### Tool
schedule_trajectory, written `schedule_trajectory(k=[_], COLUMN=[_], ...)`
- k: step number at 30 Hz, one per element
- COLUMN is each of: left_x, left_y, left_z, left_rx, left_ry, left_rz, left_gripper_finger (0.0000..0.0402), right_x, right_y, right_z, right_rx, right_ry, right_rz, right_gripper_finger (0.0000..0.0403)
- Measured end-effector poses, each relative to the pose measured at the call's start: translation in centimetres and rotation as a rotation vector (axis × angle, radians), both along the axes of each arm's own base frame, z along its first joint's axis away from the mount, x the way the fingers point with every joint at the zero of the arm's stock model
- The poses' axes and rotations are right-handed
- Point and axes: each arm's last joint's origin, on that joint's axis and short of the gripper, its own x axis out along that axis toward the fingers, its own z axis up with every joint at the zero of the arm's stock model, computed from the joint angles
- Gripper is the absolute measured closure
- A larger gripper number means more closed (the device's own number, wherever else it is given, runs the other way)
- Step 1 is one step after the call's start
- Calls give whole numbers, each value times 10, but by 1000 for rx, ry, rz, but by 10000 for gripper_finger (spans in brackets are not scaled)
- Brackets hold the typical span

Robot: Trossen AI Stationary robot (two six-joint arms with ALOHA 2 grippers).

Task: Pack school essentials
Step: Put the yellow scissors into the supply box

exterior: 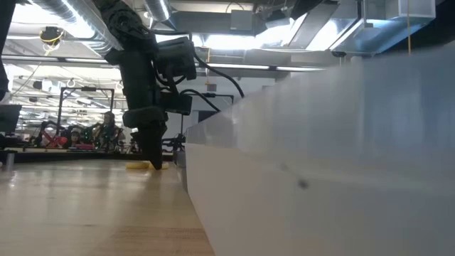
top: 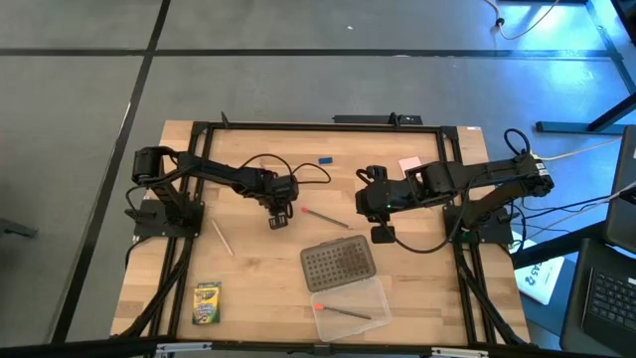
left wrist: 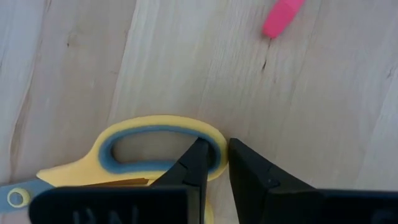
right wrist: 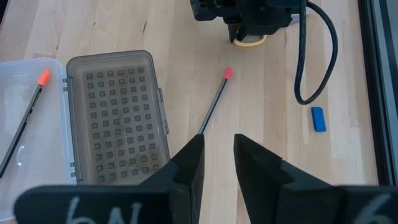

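The yellow-handled scissors [left wrist: 124,165] lie flat on the wood near the table's middle. My left gripper [top: 280,215] stands on them, pointing down, shut on a handle loop. My right gripper [top: 383,235] hovers to their right with a narrow gap between its fingers and holds nothing. Between the two grippers lies the dark grey pencil [top: 324,217] with its pink rubber end [left wrist: 283,15]. The blue eraser [top: 325,158] and pink pad [top: 409,164] lie toward the far edge. The pale pencil [top: 221,237] and crayon box [top: 207,303] lie toward the near left. My left gripper holds the scissors by the rim of one yellow handle loop [left wrist: 217,163], at the loop's rounded end. One finger [left wrist: 194,163] is inside the loop and the other [left wrist: 249,171] outside it. The fingers come from above, pointing down. The scissors lie flat on the table.
The clear case lies open near the front edge: its grey dotted lid [top: 338,264] is beside the clear tray [top: 353,298], which holds a dark pencil [top: 343,311] with an orange end. In the low view the case wall [exterior: 320,163] fills the right side. Black frame rails [top: 298,126] border the table.
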Motion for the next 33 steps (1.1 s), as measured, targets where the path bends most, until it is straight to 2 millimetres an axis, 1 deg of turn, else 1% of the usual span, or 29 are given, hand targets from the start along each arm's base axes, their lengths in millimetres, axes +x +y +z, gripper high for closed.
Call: schedule_trajectory(k=[9, 15, 22, 24, 33], left_x=[0, 0, -2, 0, 5], left_y=[-1, -6, -18, -23, -41], left_z=[0, 4, 11, 15, 21], left_rx=[-9, -1, -34, -38, -31], left_ry=[-6, -17, -10, -11, -15], left_rz=[22, 6, -21, -35, -94], left_gripper_finger=[358, 358, 359, 359, 359], right_x=[-1, -11, -23, -26, -29], right_y=[0, -2, -5, -5, -5], right_z=[1, 11, 23, 25, 27], right_rx=[-1, 8, 19, 28, 41], right_ry=[-3, -39, -84, -93, -94], right_rz=[2, 0, 0, 5, 15], right_gripper_finger=[313, 313, 313, 313, 313])
